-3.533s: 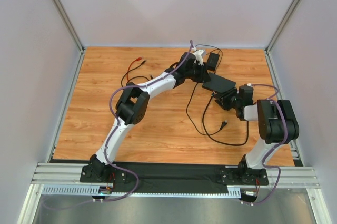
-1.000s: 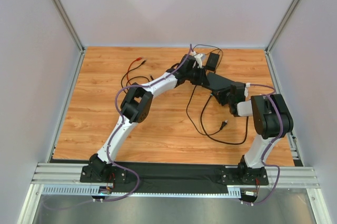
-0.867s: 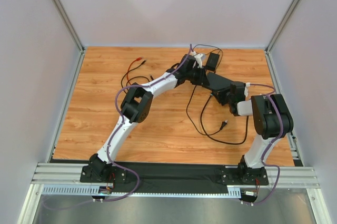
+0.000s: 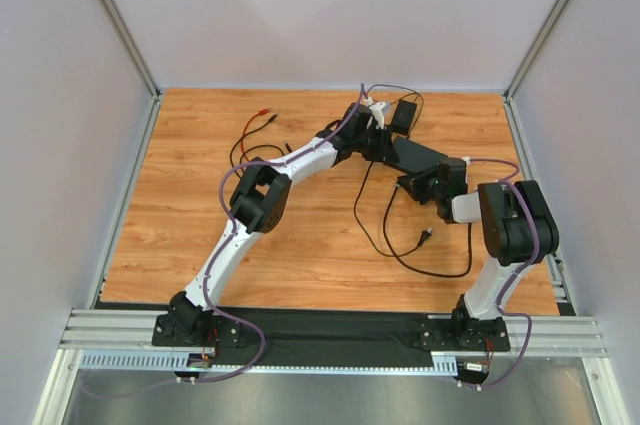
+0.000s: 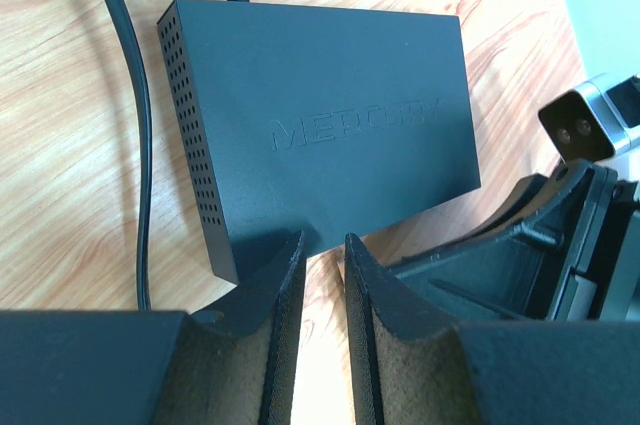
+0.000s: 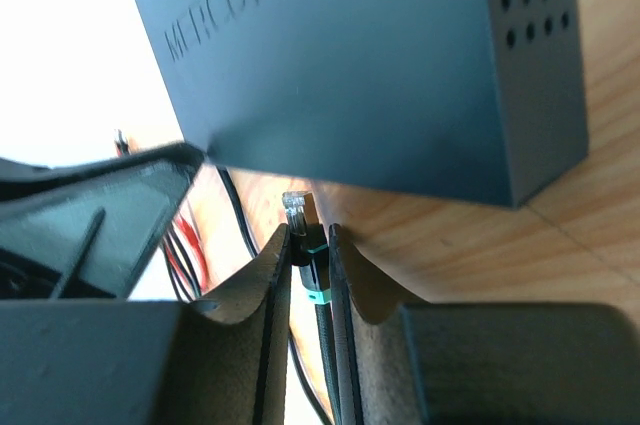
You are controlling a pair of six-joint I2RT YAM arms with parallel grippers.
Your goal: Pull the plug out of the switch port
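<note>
Counter (image 4: 200, 195) of orange wood-grain, walled by pale panels, both arms reaching over it. Switch (image 4: 420, 156), flat matte-black box, lying at about 2 o'clock from the counter's middle, between the two wrists, lettered face up.

Left jaws at the switch's near edge, parted by a narrow slit. Bare wood showing through the slit and nothing between the pads (image 5: 283, 280). One tip overlapping the edge of the box; hard to tell whether touching it or just above. Right jaws clenched, closing in from the switch's 5 o'clock side in the top view.

Adapter brick (image 4: 403, 117) just beyond the switch at 11 o'clock, thin cord attached. Black cord (image 4: 400, 245) looping over the wood at 6 o'clock from the switch. Red-tipped lead (image 4: 262, 117) well apart, at 10 o'clock from the counter's middle.

Plug (image 6: 296, 211) pinched by its teal boot (image 6: 315, 257) between the right fingers (image 6: 268, 285). Clear tip out of the port, pointing toward 12 o'clock in the right wrist view. Just beside the lower edge of the box, not touching it.
</note>
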